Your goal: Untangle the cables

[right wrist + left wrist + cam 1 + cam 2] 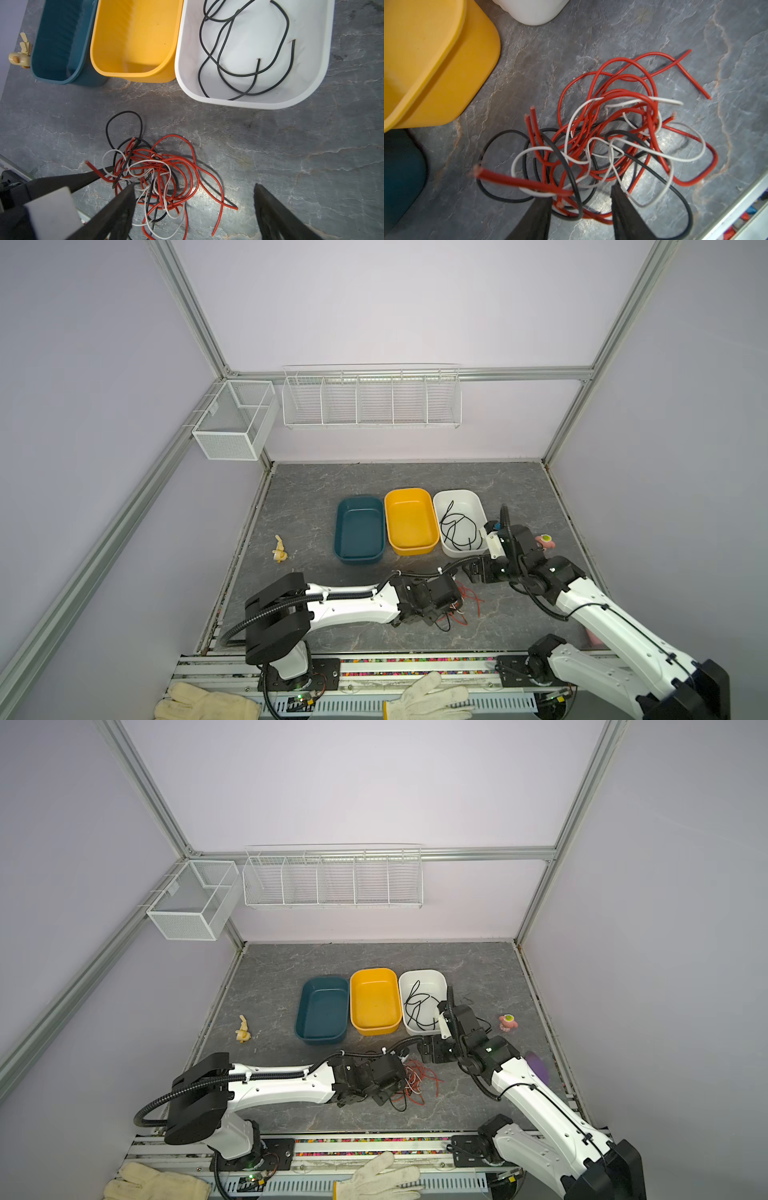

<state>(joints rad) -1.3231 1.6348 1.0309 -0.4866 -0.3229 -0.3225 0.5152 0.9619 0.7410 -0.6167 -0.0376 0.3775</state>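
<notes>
Left gripper [579, 193] is down in the tangle of cables [602, 141] on the worktop [291, 145] near the white tub [249, 104], jaws parted around loose strands. Right gripper [194, 184] hovers wide open, holding nothing. Black cables [288, 25] lie inside that tub.

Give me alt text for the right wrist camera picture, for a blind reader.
A tangle of red, white and black cables lies on a grey marbled table, in front of the open right claw. Beyond it stand in a row a teal tub and a yellow tub, both empty, and a white tub holding loose black cables.
</notes>
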